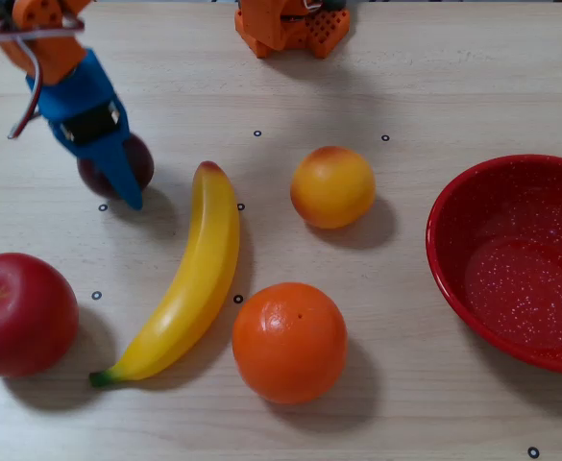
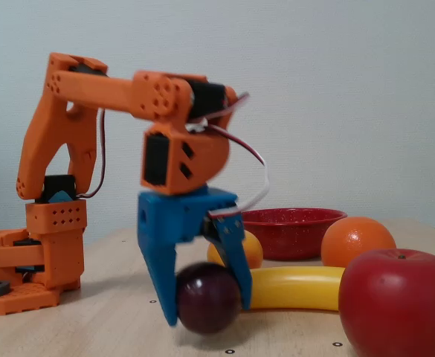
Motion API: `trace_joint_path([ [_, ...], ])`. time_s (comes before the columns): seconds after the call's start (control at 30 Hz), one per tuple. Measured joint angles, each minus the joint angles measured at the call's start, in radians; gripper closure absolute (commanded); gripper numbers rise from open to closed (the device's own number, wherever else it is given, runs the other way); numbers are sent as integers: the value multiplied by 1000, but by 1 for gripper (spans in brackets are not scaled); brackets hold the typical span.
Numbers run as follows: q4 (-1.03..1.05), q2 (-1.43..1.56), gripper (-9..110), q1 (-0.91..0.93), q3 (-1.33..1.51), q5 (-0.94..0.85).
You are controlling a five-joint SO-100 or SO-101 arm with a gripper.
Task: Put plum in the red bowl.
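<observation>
Bowl-to-plum gap deciding the carry.
Red bowl (image 1: 453, 226) is sitting at the overhead view's right edge, well apart from the gripper (image 2: 206, 312), whose blue fingers are clamping the plum (image 2: 207, 297), hanging just off the table at far left.

It looks like a small robotics test corner in a lab or a hobby room, because a 3D-printed orange arm (image 2: 105, 149) stands on a pale wooden table (image 1: 434, 77) marked with small black calibration dots (image 1: 257, 133), before a plain white wall (image 2: 351, 89).
</observation>
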Motion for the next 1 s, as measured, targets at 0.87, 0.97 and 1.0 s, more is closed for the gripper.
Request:
trace_joint_path([
  [0.87,97,198,102,-176,-172,351],
  [0.97,163,227,102,-207,-212,390],
  [1.0,186,247,102,-219,-227,413],
])
